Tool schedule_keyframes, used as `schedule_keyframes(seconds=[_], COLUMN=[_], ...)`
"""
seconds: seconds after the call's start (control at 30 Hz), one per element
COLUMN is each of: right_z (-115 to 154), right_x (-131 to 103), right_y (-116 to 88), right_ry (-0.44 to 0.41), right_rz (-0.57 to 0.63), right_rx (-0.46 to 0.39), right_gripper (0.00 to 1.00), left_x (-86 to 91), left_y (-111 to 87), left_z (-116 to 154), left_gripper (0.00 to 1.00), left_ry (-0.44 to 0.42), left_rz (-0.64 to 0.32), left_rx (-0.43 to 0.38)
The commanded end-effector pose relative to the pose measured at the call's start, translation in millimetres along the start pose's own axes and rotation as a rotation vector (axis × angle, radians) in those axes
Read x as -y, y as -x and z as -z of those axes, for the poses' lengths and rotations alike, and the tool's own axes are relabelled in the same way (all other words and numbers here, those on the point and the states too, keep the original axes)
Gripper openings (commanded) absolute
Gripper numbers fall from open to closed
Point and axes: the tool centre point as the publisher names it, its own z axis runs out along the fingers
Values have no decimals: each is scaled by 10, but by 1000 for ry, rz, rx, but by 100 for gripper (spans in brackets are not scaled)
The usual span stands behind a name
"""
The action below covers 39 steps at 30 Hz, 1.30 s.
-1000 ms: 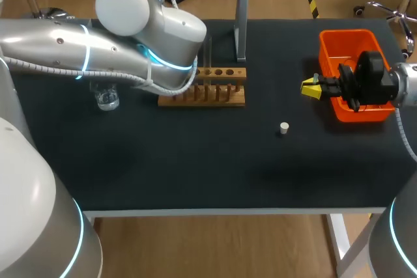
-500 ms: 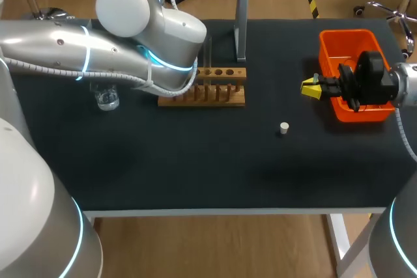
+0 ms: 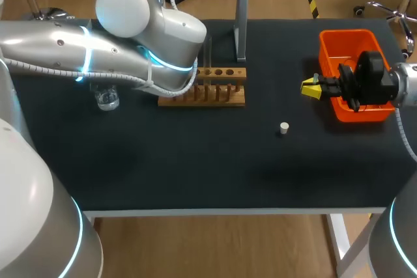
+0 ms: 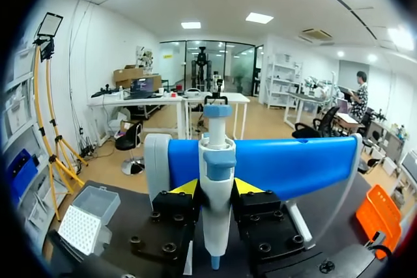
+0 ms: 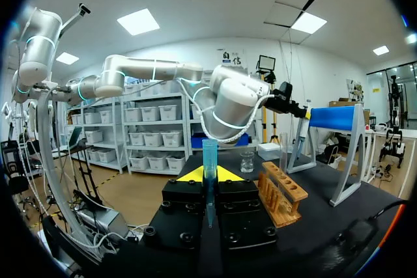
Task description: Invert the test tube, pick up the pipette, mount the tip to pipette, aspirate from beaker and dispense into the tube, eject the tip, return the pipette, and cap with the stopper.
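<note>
In the left wrist view a white pipette (image 4: 216,161) with blue parts hangs on the blue stand (image 4: 293,164). My left gripper (image 4: 215,190) is shut on the pipette, a finger pressing it from each side. In the head view my left arm (image 3: 130,50) hides that gripper. My right gripper (image 3: 311,88) hovers left of the orange bin (image 3: 345,40), shut on a clear blue pipette tip (image 5: 208,161) that stands upright between its fingers. A glass test tube (image 5: 283,151) stands in the wooden rack (image 3: 215,94). The white stopper (image 3: 283,127) lies on the mat. The beaker (image 3: 105,99) sits left of the rack.
A tip box (image 4: 88,216) stands on the table beside the left gripper. The stand's grey post (image 3: 241,11) rises behind the rack. The black mat (image 3: 195,161) reaches the table's front edge.
</note>
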Motion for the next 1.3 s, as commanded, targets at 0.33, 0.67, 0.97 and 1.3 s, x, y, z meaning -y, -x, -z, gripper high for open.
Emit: schedule_keyframes(seconds=[0.33,0.67,0.97,1.3], right_z=[5,5,5,5], right_x=[2,2,2,2], right_y=[1,1,1,1], right_ry=[-1,-1,-1,-1], right_rz=[0,0,0,0], right_rx=[-1,-1,-1,-1], right_gripper=[0,0,0,0], left_x=[87,336,512,674], left_y=[7,19,32,53], left_z=[48,110,209,441], left_gripper=[0,0,0,0], left_ry=[-25,-63,-77,-77], left_rz=[-10,-41,-70,-143], left_rx=[5,12,17,-50])
